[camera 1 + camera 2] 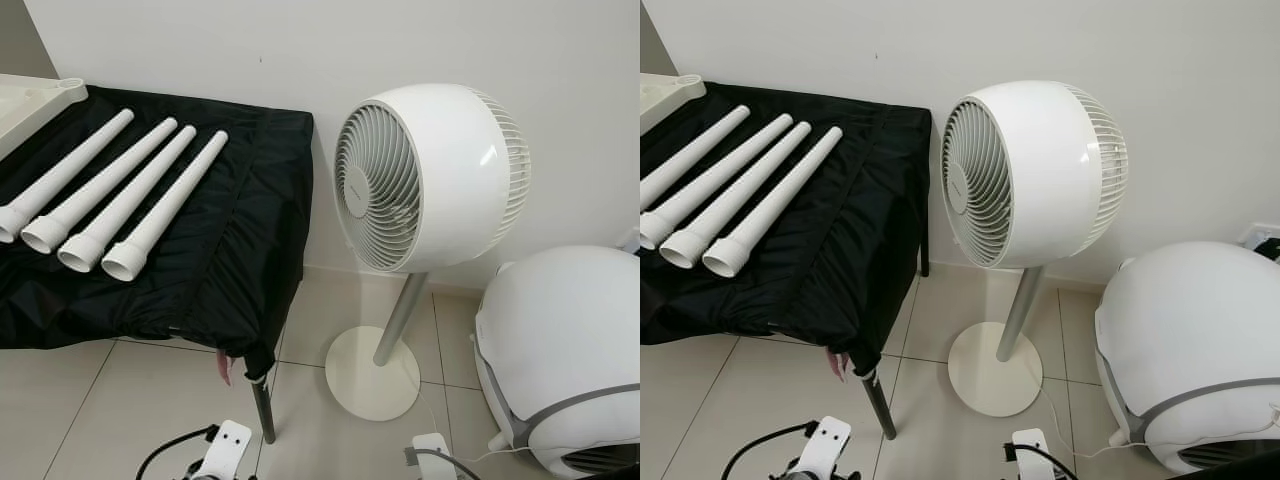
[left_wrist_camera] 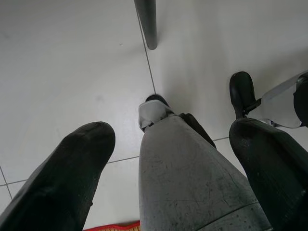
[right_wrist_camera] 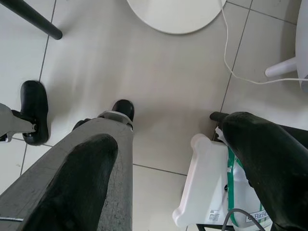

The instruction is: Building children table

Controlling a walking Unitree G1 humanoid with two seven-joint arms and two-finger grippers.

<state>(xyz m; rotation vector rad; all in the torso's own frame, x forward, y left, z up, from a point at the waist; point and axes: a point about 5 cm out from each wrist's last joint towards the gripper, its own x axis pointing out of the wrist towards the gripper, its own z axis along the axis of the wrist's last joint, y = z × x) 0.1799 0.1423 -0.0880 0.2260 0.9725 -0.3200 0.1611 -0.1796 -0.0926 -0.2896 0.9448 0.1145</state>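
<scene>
Several white tapered table legs lie side by side on a black-covered table at the left. A corner of a cream tabletop panel rests at the table's far left. Both arms hang low by my own grey legs, above the tiled floor. My left gripper is open with nothing between its fingers. My right gripper is open too, and it holds nothing. The white wrist parts of both arms show at the bottom of the eye views.
A white pedestal fan stands right of the table, its round base on the tiles. A large white rounded appliance sits at the right. A metal table leg stands close ahead. A thin white cable crosses the floor.
</scene>
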